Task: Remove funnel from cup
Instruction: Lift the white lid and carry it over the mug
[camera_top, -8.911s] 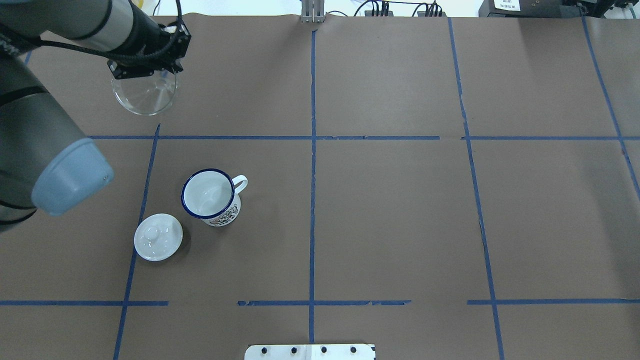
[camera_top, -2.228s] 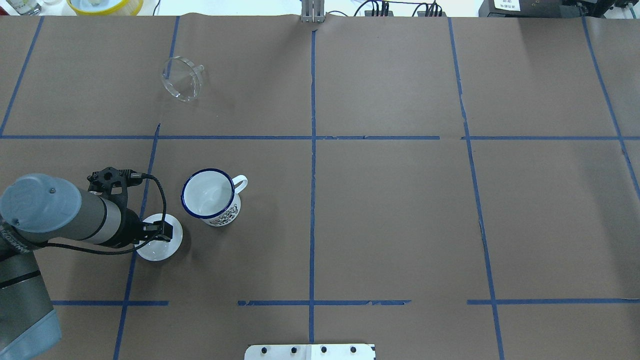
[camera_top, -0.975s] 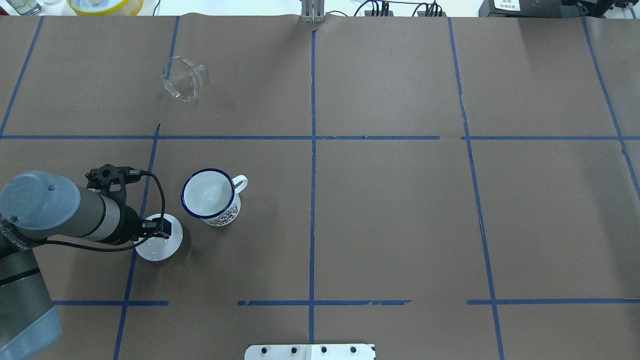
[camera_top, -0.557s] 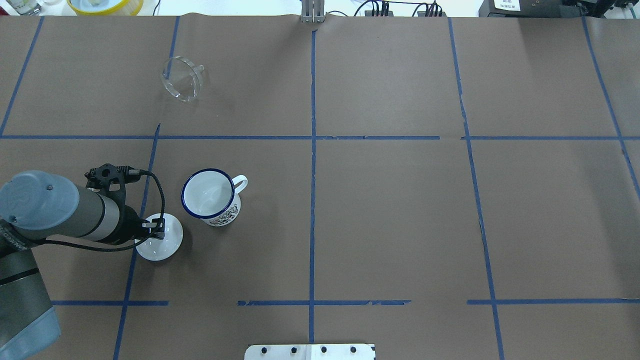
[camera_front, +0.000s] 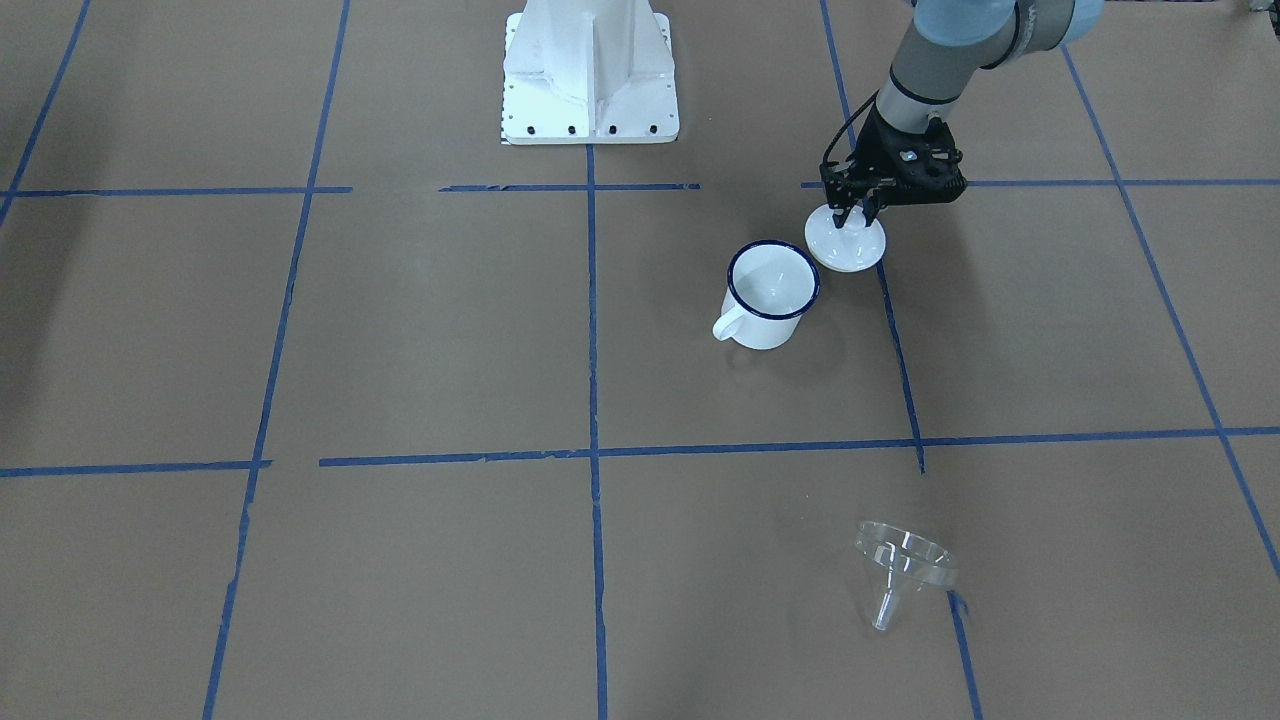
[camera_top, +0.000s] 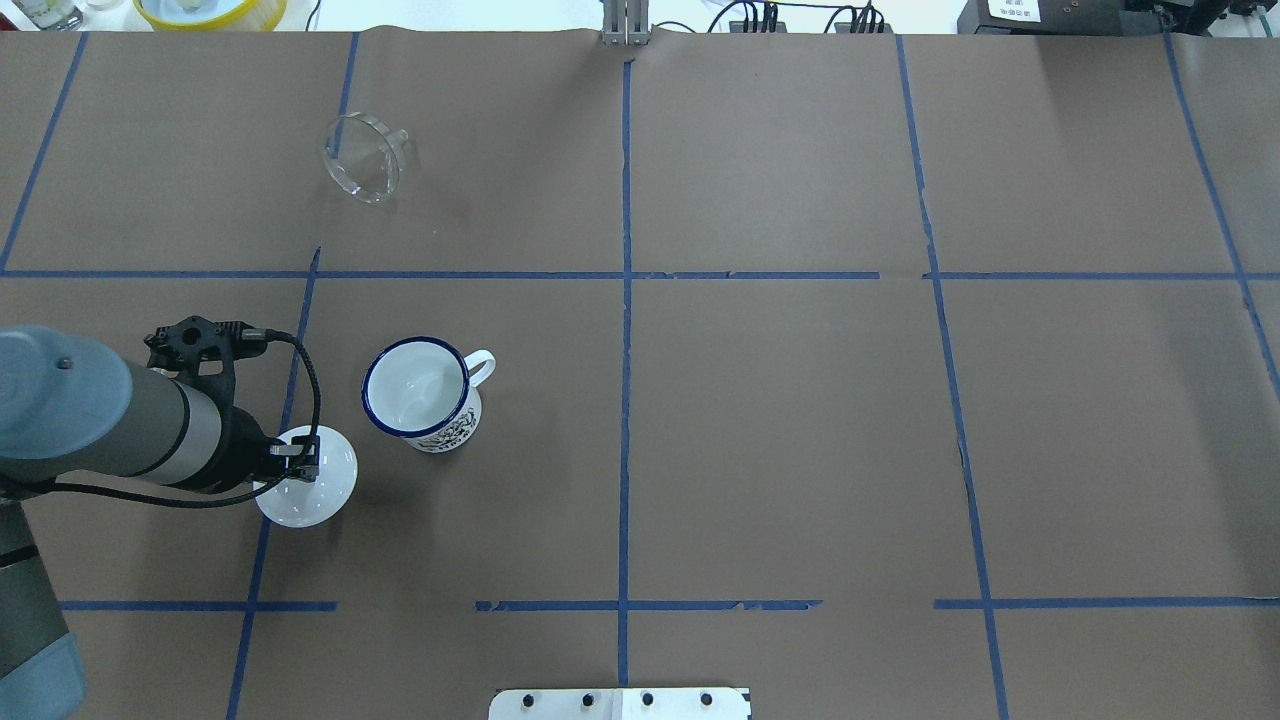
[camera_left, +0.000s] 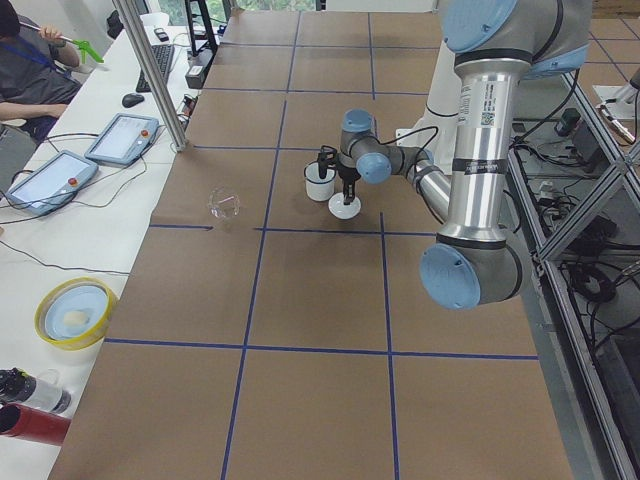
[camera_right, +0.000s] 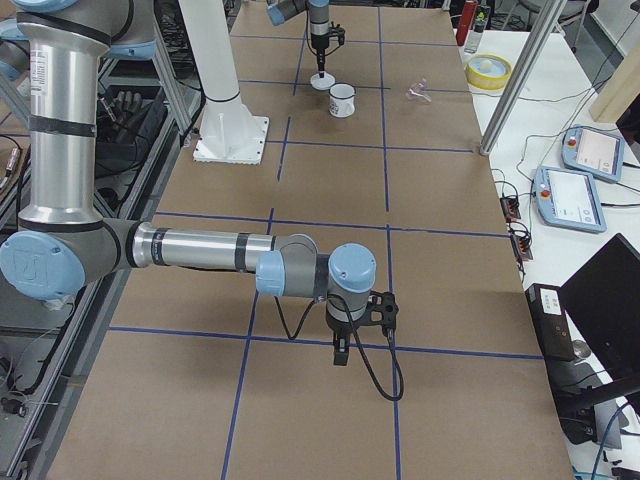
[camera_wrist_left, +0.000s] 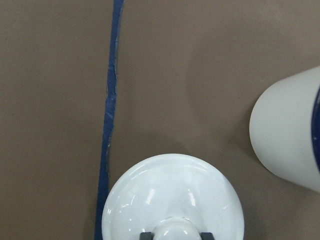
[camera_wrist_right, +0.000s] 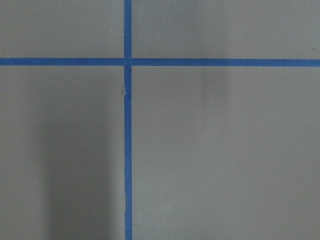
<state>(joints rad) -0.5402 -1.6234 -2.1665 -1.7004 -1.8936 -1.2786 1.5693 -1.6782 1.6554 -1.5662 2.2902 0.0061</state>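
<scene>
Funnel (camera_top: 362, 158) already out of the cup (camera_top: 418, 392), lying tipped over on the table (camera_top: 780, 430) well beyond the cup, on the side away from the robot and a little to the robot's left; the cup's inside shows white and empty. Long axis of the funnel runs roughly away from the cup: wide rim on the cup's side, spout pointing off. Left gripper (camera_top: 300, 462) hangs just beside the cup, on its left and nearer the robot, fingers (camera_wrist_left: 145, 235) closed on the knob (camera_wrist_left: 172, 231) of a white lid (camera_top: 310, 495); whether the lid is clear of the table cannot be told. Right gripper (camera_right: 340, 352) hovers over a crossing of blue tape (camera_wrist_right: 127, 62) far to the cup's right, seen only from the table's end, so its opening cannot be told. By this layout the removal reads as done. Should the funnel need reaching, the left arm is the nearer, though it is occupied with the lid; the cup stands close beside the straight path, not on it
</scene>
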